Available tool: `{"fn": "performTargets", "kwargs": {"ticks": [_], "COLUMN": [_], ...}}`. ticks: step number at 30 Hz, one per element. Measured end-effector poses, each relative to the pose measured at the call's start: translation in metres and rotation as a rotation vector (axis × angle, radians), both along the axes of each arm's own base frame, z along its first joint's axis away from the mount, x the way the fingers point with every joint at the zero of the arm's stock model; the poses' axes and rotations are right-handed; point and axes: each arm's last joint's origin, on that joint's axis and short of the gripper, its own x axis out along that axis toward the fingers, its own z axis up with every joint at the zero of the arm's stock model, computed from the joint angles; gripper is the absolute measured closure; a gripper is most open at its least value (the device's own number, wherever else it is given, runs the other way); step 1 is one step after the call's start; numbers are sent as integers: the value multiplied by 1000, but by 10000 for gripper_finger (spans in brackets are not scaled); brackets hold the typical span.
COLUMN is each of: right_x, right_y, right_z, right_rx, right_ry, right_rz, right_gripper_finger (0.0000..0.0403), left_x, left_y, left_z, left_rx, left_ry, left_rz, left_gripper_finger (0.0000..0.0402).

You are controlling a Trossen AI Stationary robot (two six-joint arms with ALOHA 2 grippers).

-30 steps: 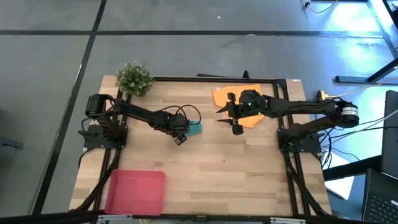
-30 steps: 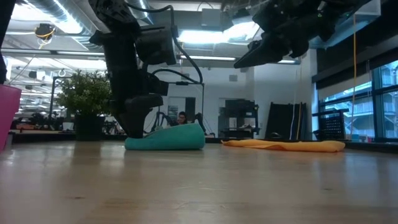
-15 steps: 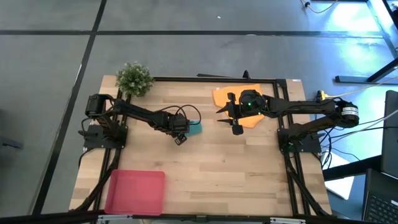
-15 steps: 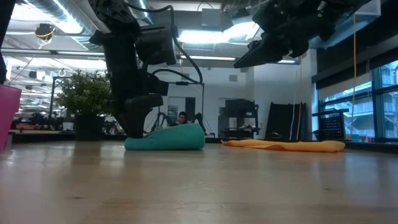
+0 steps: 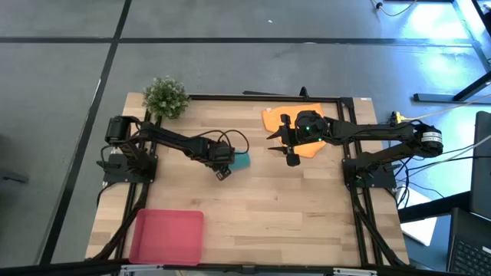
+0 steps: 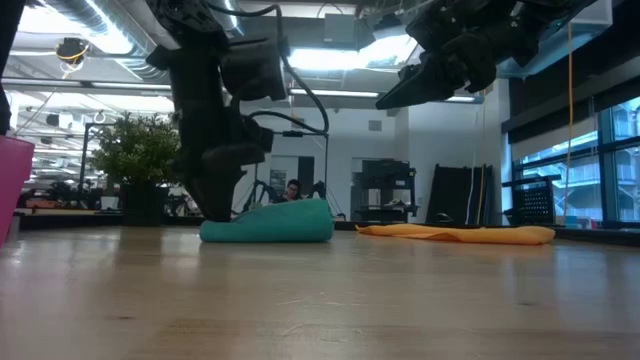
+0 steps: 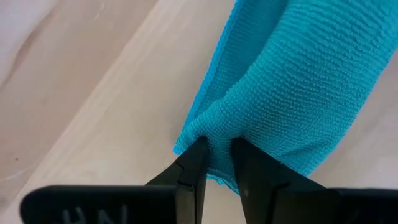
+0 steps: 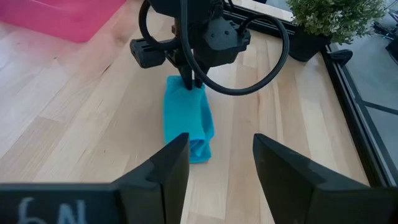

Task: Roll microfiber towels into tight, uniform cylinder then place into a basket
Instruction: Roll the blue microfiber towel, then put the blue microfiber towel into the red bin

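The rolled teal towel (image 7: 292, 87) has barely been moved, pinched by the left claw (image 7: 217, 163); the right claw (image 8: 214, 165) is held open, so nothing is in the basket (image 5: 167, 236) yet.

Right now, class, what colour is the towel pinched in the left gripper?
Teal blue-green towel; the left wrist view shows it best, pinched in the left gripper.

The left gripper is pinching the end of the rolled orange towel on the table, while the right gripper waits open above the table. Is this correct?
Not quite. The left gripper is pinching the teal towel, not the orange one, as the left wrist view shows. The orange towel lies flat at the table's far edge. The rest holds: the right gripper waits open above the table.
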Motion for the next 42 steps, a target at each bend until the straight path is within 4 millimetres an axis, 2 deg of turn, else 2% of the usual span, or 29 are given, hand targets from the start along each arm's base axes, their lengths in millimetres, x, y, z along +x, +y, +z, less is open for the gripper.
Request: {"fn": "performTargets", "kwargs": {"ticks": [6, 11, 24, 30, 33, 38, 42], "right_x": [0, 0, 0, 0, 0, 0, 0], "right_y": [0, 0, 0, 0, 0, 0, 0], "right_z": [0, 0, 0, 0, 0, 0, 0], "right_rx": [0, 0, 0, 0, 0, 0, 0], "right_ry": [0, 0, 0, 0, 0, 0, 0], "right_rz": [0, 0, 0, 0, 0, 0, 0], "right_gripper_finger": [225, 225, 225, 225, 225, 225, 225], "left_x": [2, 5, 13, 23, 29, 32, 37], "left_y": [0, 0, 3, -1, -11, -22, -22], "left_z": [3, 8, 39, 57, 61, 62, 52], "left_rx": [-1, 1, 88, 105, 131, 147, 159], "left_ry": [-8, -9, 70, 29, -8, -32, -9], "left_rz": [-2, -1, -28, -85, -207, -253, -296], "left_gripper_finger": [330, 293, 110, 17, 7, 3, 2]}}
